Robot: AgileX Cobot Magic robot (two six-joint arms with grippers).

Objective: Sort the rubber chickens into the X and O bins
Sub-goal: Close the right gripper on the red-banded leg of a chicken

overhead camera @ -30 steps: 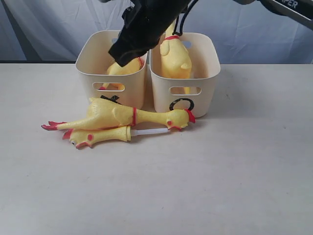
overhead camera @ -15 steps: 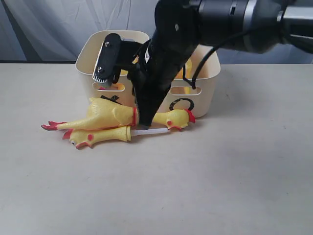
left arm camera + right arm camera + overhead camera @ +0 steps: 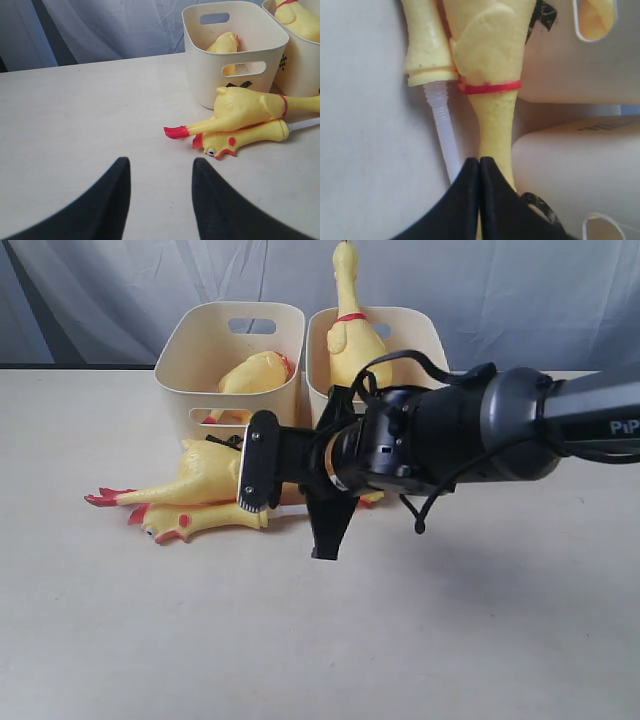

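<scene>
One large rubber chicken (image 3: 350, 335) stands upright in the O bin (image 3: 420, 340). Another (image 3: 255, 375) lies in the X bin (image 3: 190, 350). On the table before the bins lie a red-collared large chicken (image 3: 205, 478) and the small chicken (image 3: 195, 522) with its white stem (image 3: 445, 130). My right gripper (image 3: 325, 550) reaches across to them, shut and empty. In its wrist view the tips (image 3: 479, 161) hang over the collared chicken's neck (image 3: 495, 125), beside the stem. My left gripper (image 3: 160, 165) stays open over bare table, short of the small chicken's head (image 3: 215, 149).
The right arm's dark body (image 3: 440, 440) hides the front of the O bin and the lying chicken's head. The X mark (image 3: 245, 84) shows under the X bin's slot handle. A grey curtain (image 3: 120, 290) hangs behind the table.
The right arm has swung from above the bins down in front of them, bringing its shut gripper low over the lying chickens. The chicken in the O bin is now uncovered.
</scene>
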